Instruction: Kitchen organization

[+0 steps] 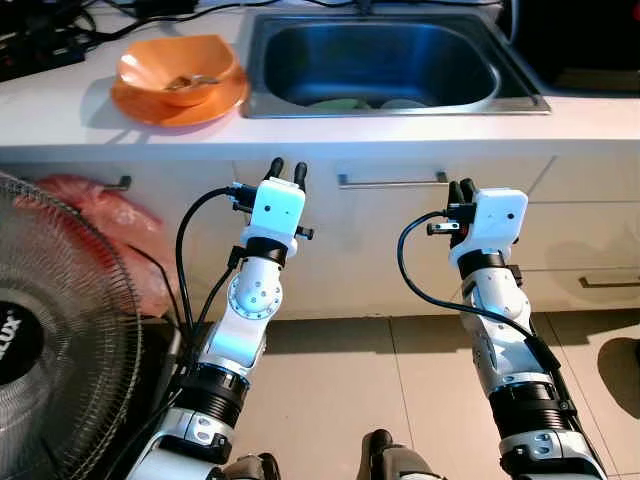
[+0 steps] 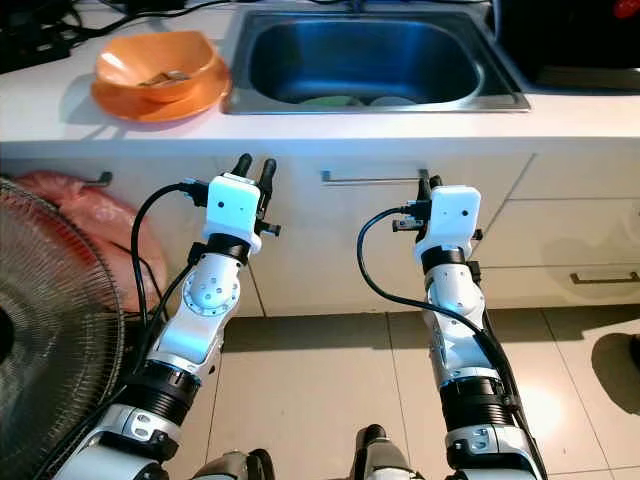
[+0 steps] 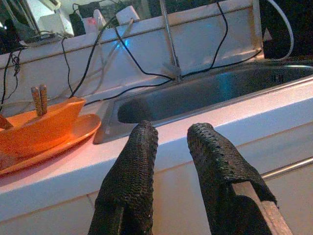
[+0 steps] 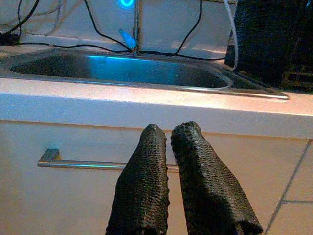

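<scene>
Nearest me on my left stands a fan [image 1: 55, 340], its hub badge showing the letters "LUX" cut off at the frame edge. My left gripper [image 1: 287, 171] is raised before the cabinet front with fingers slightly parted and empty, while my right gripper [image 1: 462, 190] has fingers almost together, empty, just in front of the drawer handle [image 1: 392, 181]. Beyond, on the counter [image 1: 60, 110], an orange bowl [image 1: 178, 68] sits on an orange plate [image 1: 150, 105] beside the steel sink [image 1: 380, 60], where pale dishes [image 1: 340, 104] lie.
</scene>
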